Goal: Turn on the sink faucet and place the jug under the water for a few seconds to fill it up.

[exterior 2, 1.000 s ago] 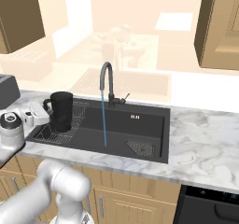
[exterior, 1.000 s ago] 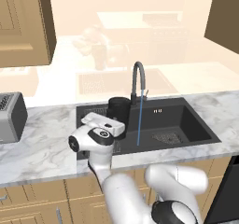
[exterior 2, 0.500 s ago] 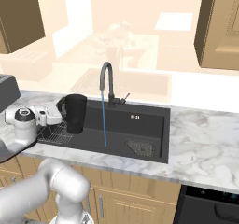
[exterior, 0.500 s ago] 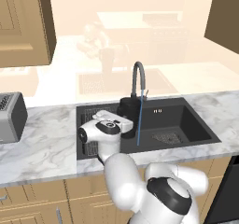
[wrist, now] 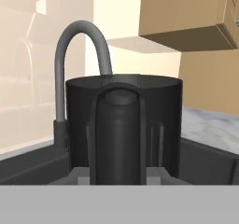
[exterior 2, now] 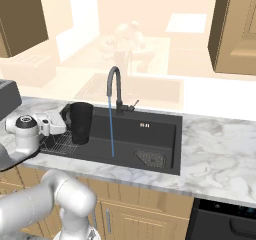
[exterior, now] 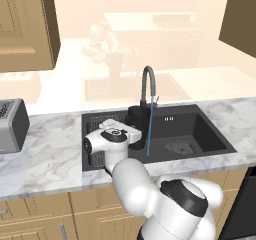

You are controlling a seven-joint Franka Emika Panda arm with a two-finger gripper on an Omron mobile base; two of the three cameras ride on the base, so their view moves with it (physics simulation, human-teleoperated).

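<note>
Hand view shows my pincer (wrist: pixel 119 174) clamped on the handle of the jug (wrist: pixel 123 125), which stands upright. From the right base view, the jug (exterior 2: pixel 81 122) hangs over the sink (exterior 2: pixel 150 134), left of the water (exterior 2: pixel 111 129) falling from the faucet (exterior 2: pixel 115 86), not touching it.

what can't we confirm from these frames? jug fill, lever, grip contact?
- Water level in the jug: its inside is hidden by its own wall in all three views.
- Faucet lever position: too small in both base views; the water does run.
- Fingers' contact on the handle: cut off by the hand view's bottom edge, blocked by the hand in the base views.
- Sink rack: partly covered by the arm in the left base view.
</note>
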